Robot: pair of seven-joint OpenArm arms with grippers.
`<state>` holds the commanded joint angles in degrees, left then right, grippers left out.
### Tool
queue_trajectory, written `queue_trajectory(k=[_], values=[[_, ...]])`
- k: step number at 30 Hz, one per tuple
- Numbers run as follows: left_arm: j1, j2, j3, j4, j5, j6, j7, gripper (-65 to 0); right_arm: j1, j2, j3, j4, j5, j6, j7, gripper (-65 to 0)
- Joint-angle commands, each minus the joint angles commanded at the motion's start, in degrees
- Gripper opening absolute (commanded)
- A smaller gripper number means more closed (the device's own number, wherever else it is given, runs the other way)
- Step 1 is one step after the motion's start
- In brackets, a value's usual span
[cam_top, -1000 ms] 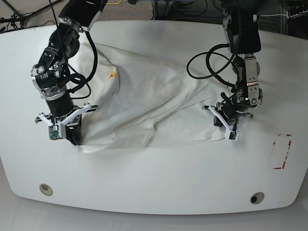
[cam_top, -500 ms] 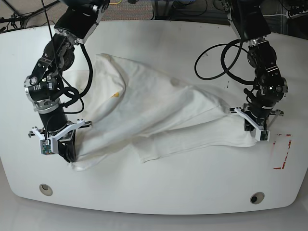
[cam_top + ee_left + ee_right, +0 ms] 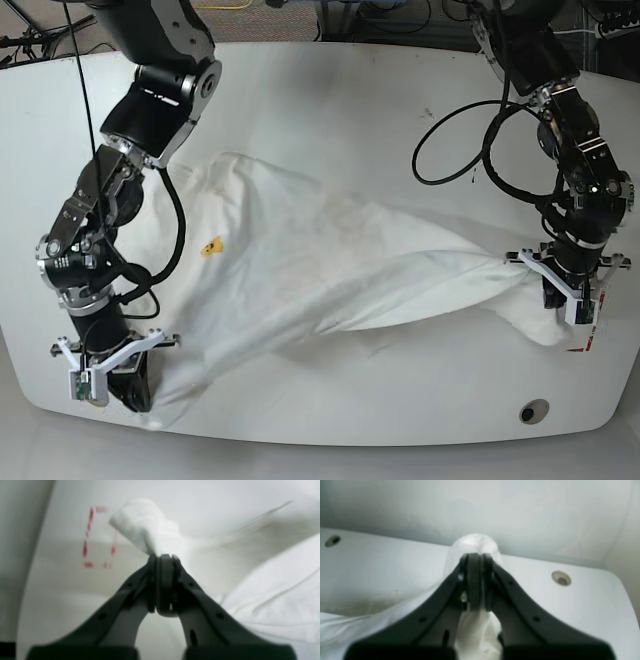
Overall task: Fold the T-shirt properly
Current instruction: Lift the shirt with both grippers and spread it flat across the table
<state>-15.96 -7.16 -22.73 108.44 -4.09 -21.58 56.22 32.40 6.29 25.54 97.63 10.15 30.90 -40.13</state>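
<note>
White rounded table point(image 3: 330, 90) carrying a large white cotton T-shirt point(image 3: 330, 265), stretched diagonally between both arms. Left gripper point(image 3: 572, 296) jaws closed on fabric near red dashed markings point(image 3: 98, 537); right gripper point(image 3: 118, 385) jaws likewise clamp cloth at the front edge.

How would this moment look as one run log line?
step: stretching T-shirt | left tool: shut on cloth | right tool: shut on cloth | shirt: pulled out between arms, not folded

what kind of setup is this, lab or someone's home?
Likely a robotics lab bench: a white table with red tape marks, loose cables behind it, and two arms stretching a T-shirt.
</note>
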Motion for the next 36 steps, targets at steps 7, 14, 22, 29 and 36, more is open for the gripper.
queue_trajectory(k=[7, 14, 22, 29, 36], values=[[-10.8, -2.2, 0.0, -0.3, 0.1, 0.0, 4.7, -65.0, 9.1, 3.0, -3.1, -4.7, -0.1, 0.18, -2.5, -65.0], [-24.3, -4.0, 0.4, -0.4, 0.2, 0.0, 11.0, -65.0, 18.5, 7.0, -8.2, -9.0, -1.9, 0.26, -2.6, -65.0], [-34.7, -5.9, 0.4, -0.4, 0.1, 0.0, 13.1, -65.0, 26.2, 10.9, -13.5, -10.8, -2.4, 0.26, -2.7, -65.0], [-36.0, -6.9, 2.1, -0.4, 0.1, 0.0, 13.2, -65.0, 24.7, 13.1, -13.5, -10.4, -2.1, 0.26, -3.0, -65.0], [-30.1, -6.4, 2.8, -0.4, -0.1, -0.1, 13.1, -65.0, 14.3, 13.4, -9.8, -3.5, -2.0, 0.26, -3.3, -65.0]])
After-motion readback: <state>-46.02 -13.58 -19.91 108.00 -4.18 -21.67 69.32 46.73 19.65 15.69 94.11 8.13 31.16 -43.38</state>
